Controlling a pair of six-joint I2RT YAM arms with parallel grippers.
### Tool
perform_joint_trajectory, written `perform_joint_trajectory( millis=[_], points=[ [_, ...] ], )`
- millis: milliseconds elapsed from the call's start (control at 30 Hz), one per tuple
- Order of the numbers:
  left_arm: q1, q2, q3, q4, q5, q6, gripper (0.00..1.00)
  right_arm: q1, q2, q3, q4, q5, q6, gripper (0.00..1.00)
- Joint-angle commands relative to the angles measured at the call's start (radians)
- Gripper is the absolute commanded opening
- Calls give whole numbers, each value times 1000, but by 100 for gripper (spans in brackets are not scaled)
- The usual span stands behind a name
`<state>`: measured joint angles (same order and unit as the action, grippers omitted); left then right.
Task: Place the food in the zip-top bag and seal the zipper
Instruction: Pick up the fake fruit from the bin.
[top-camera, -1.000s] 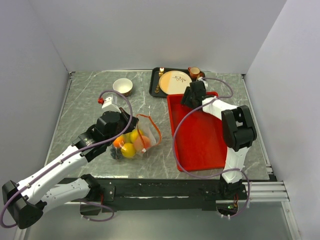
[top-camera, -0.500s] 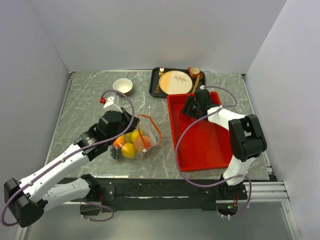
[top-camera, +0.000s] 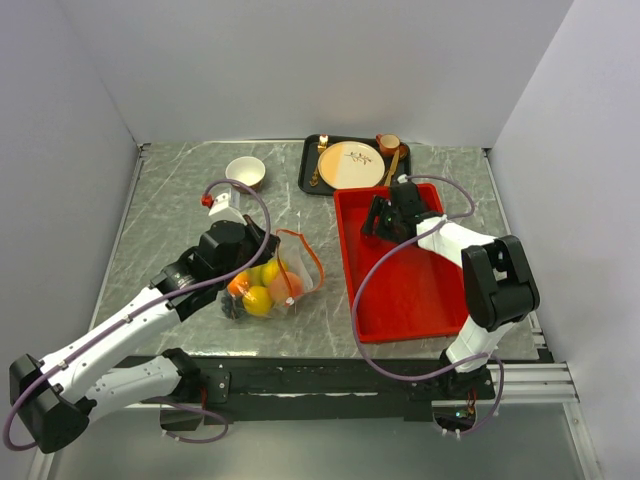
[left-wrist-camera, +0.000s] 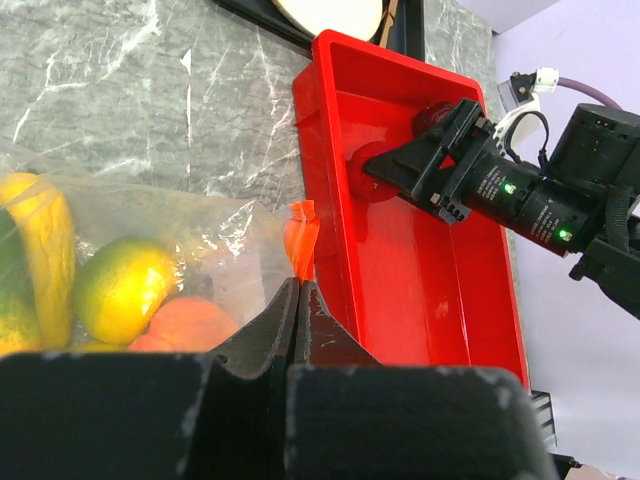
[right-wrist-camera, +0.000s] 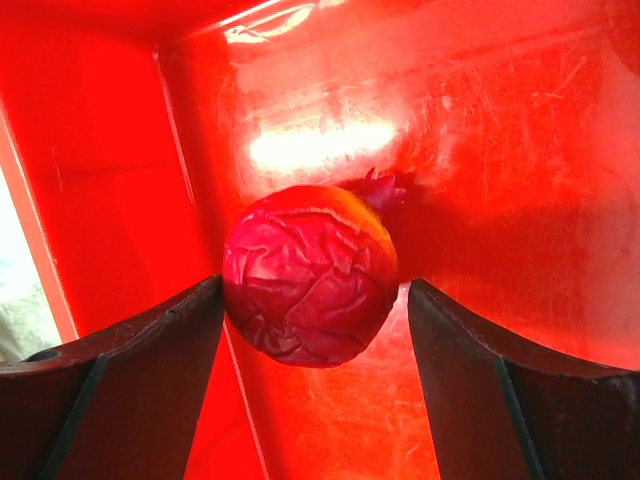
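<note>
The clear zip-top bag (top-camera: 262, 288) lies on the marble left of the red tray (top-camera: 420, 300), with several toy fruits (left-wrist-camera: 125, 288) inside, yellow, green and orange. My left gripper (left-wrist-camera: 298, 290) is shut on the bag's mouth, and the orange-red zipper strip (left-wrist-camera: 300, 238) sticks up from its tips. Inside the tray's far left corner, my right gripper (right-wrist-camera: 315, 310) is open with a finger on each side of a crinkled dark-red fruit (right-wrist-camera: 308, 275) resting on the tray floor. The left finger (right-wrist-camera: 150, 345) is almost at the fruit, while the right finger (right-wrist-camera: 480, 345) stands off it.
A black tray with a cream plate (top-camera: 350, 163), cutlery and a brown cup (top-camera: 388, 145) sits just behind the red tray. A white bowl (top-camera: 245, 172) stands at the back left. The tray wall (right-wrist-camera: 90, 180) is close beside my right gripper.
My right gripper moved level from the tray's back edge into its far left corner, and its jaws widened around the red fruit. The left arm and bag stayed put.
</note>
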<state>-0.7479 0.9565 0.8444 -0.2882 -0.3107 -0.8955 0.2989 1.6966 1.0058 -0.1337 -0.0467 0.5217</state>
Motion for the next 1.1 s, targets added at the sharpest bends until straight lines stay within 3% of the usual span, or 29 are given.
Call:
perform_joint_trajectory(
  millis=[0, 1067],
  points=[
    [-4, -24, -13, 47, 4, 13, 1, 5, -38, 10, -6, 11, -17, 80],
    [-4, -18, -18, 41, -2, 9, 1, 5, -8, 82, -47, 96, 28, 80]
  ],
)
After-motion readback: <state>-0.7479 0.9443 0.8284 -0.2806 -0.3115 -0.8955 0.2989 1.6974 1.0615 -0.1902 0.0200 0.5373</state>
